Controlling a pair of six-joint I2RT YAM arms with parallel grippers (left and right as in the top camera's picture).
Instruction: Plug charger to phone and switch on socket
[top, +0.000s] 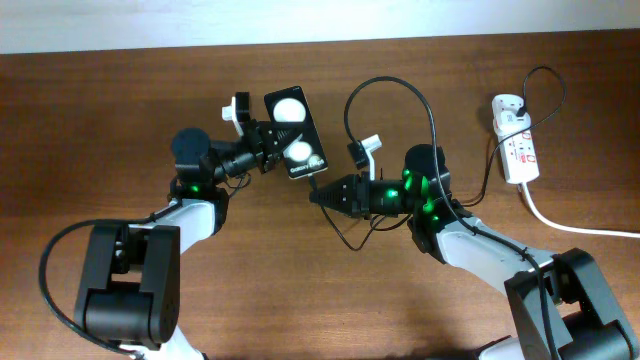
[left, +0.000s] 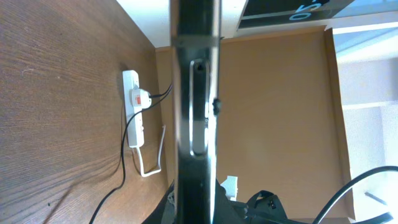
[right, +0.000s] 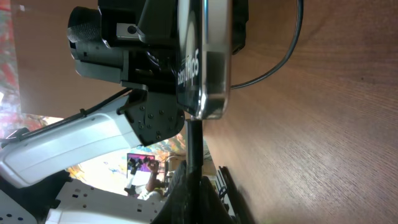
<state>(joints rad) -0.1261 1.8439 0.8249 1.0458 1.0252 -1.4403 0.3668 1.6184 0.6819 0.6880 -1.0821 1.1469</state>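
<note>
Lining up plug and port is the step in hand, as I'm reading it. The right gripper (top: 320, 195) is clamping shut on the charger (top: 432, 115) just behind its plug tip (right: 194, 140) and pointing toward frame left in the overhead view. The left gripper (top: 270, 140) is closed on the phone (top: 293, 125), gripping it at its left edge, with the screen facing up and tilted, just above frame centre.

To do this well:
- Plug axis should be running straight along the phone's long axis, with no yaw.
- Right arm should be pushing slowly while the left arm braces against the push rather than giving way.
- Watch for the tip skating across the end face. If it is binding, back off and re-aim; don't force it.
- The cable is looping below the right gripper in the overhead view, so make sure that slack isn't snagging.

Relative position: in the overhead view the phone's lower end is sitting just up-left of the right gripper's tip. In the right wrist view the tip is meeting the phone's bottom edge near frame centre. I can't tell whether it is seated or only touching.

The socket (top: 516, 140) is lying at upper right in the overhead view, well apart from both grippers. I'm judging its switch not yet handled.
</note>
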